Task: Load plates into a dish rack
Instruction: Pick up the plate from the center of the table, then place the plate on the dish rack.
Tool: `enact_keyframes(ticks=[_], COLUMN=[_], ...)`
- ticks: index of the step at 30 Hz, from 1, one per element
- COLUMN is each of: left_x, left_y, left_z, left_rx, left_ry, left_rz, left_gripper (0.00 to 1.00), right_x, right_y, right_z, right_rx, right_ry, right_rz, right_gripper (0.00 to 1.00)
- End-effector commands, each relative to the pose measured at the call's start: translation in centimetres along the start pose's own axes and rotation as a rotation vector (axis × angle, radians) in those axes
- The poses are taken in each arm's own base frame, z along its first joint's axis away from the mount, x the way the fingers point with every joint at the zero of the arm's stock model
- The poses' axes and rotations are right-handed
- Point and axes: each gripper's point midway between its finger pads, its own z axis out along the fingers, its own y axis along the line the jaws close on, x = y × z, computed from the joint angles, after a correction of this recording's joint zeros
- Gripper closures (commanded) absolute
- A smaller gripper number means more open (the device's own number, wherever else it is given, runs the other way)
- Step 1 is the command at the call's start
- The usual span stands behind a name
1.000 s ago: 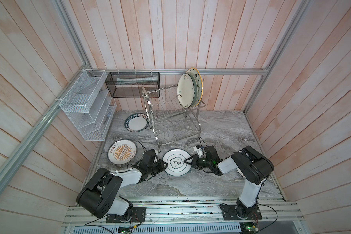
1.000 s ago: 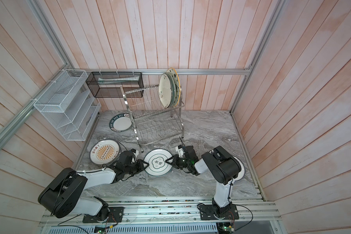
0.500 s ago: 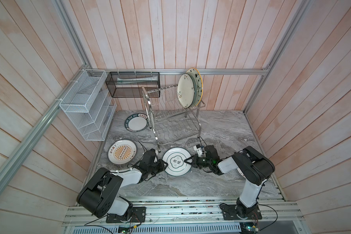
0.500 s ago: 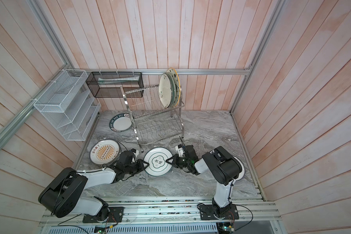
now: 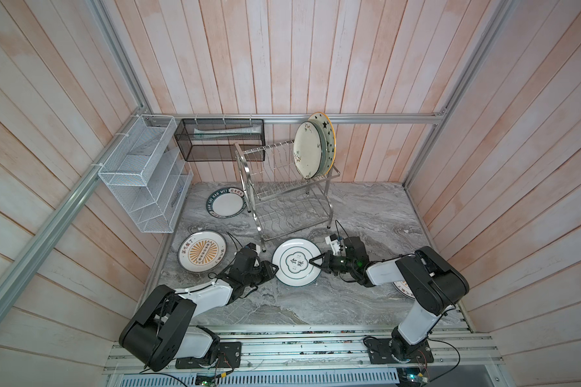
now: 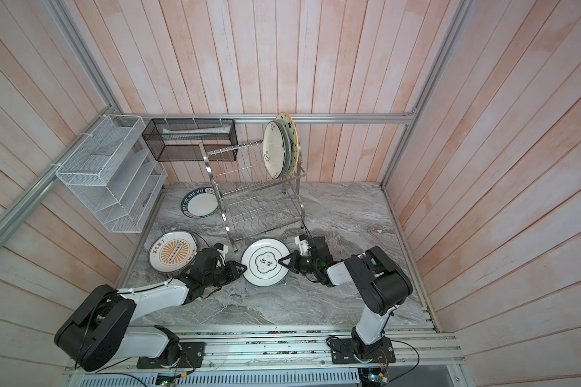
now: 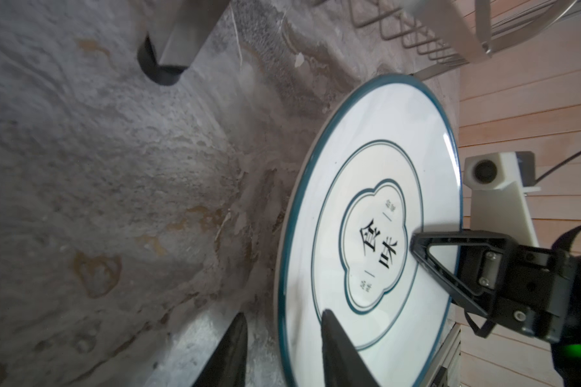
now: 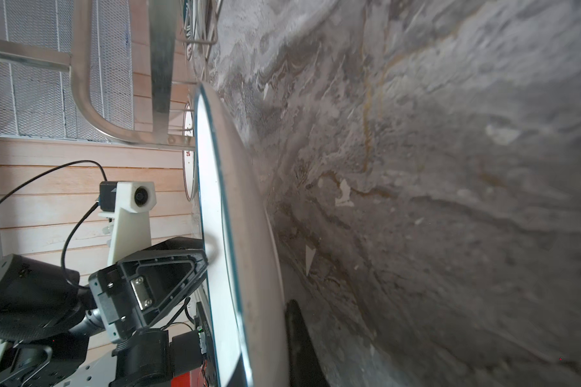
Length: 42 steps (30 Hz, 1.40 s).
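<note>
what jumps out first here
The white plate with Chinese lettering, in front of the steel rack, sits between both tools. The right tool clamps its rim, and the left tool straddles the opposite edge, open. Behind, three more plates stand upright in the rack's top tier.

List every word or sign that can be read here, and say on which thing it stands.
"食味": centre of the teal-ringed white plate.
"HAO SHI HAO WEI": rim of the dark-rimmed plate lying beside the dish rack; its Chinese characters are too small.
Rim characters on the sunburst plate: too small to read.
Small marks beside "食味": blurred.
</note>
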Motion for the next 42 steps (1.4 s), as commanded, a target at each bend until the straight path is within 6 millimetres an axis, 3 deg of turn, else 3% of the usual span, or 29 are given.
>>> enact_keyframes(ticks=[1,11,20,25,36,42], left_x=[-0.5,-2.1,-3.3,-4.1,-4.2,-3.8], left_y=[-0.2,-1.8,-3.9,-6.2,-10.1,-10.1], left_z=[-0.6,-2.7,-3.6,-3.9,-4.4,-4.3], left_rx=[-0.011,0.023,0.069,0.107,0.204,0.199], left_ry=[-0.032,-0.133,-0.176,-0.205,-0.219,-0.200], left_rz=[0.021,0.062,0.101,0.153,0.275,0.279], left_gripper=[0.61,0.61,0.61,0.61,0.60,0.60], right_x=[-1.3,-3.8,-5.9,-6.4,-6.7,-7.5], right_y=[1.1,2.5,6.7,9.4,12.4,15.7], right_z=[-1.0,-4.8,-8.8,-10.3,-12.7,-14.5], right_rx=[-0.011,0.040,0.000,-0.039,-0.099,-0.146], right_ry=[-0.044,-0.176,-0.312,-0.348,-0.429,-0.496], right_rz=[-0.070,-0.186,-0.316,-0.394,-0.476,-0.558], right_gripper=[1.00,1.00,1.00,1.00,1.00,1.00])
